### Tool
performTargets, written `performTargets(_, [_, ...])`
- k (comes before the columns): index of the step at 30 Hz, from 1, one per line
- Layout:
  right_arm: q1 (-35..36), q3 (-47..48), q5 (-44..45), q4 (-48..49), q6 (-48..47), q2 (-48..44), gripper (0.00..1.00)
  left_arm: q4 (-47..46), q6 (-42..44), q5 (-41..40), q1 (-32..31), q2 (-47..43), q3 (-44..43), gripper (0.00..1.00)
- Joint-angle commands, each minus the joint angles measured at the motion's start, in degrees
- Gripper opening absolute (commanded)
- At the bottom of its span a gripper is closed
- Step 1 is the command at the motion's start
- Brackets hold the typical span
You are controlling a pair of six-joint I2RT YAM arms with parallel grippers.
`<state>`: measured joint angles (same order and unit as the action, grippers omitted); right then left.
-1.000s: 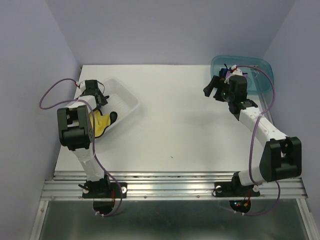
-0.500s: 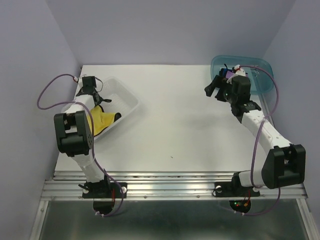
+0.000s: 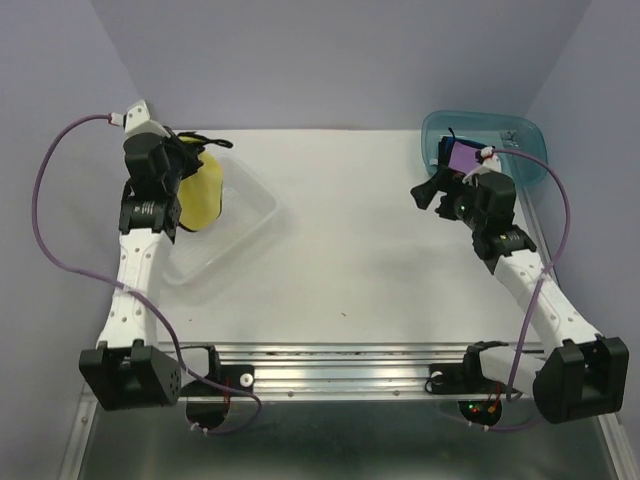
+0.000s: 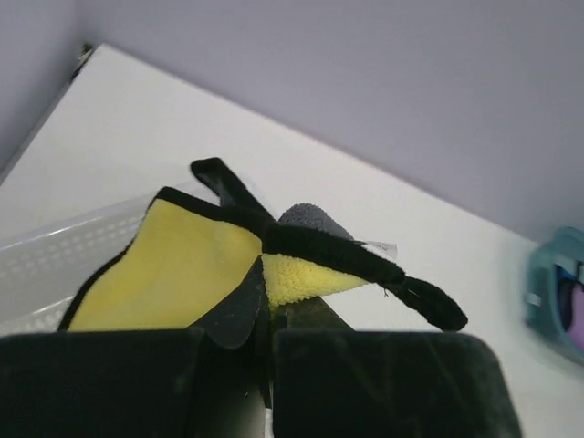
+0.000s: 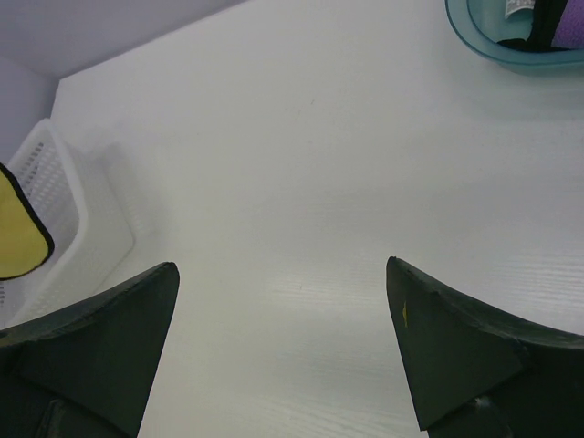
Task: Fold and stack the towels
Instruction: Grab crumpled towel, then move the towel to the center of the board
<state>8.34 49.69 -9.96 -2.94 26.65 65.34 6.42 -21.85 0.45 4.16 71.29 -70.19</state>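
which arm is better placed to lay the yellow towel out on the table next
Left. The left jaws are shut on the yellow square towel with black edging, lifted over the clear ribbed plastic basket. The right jaws stand open and empty, across the table by the teal translucent plastic tray.

Clear basket [image 3: 232, 226] at left, teal tray [image 3: 522, 140] far right, white table [image 3: 350, 240]

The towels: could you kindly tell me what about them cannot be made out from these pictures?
1. Top view: the purple-faced towel lies in the teal tray's left half, so any towel beneath it is hidden.
2. Right wrist view: the top edge cuts off the tray; only a strip of its contents shows.
3. Left wrist view: the left gripper hides the yellow towel's lower part.
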Motion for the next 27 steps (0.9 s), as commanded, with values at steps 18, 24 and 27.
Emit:
performTargets(18, [0.36,-3.99,9.42,-11.64,3.14,-15.68,1.0,-9.23,-2.24,6.76,-39.66,4.35,-4.42,0.04])
performTargets(24, [0.36,-3.29,12.15,-13.85,3.58,-14.1,1.0,-0.2,0.48,2.9,-42.48,22.36,-15.72,0.97])
performTargets(27, [0.36,-3.37,11.36,-13.93,3.84,-12.52,1.0,5.27,2.24,0.19,-44.33,26.44,-20.67,0.99])
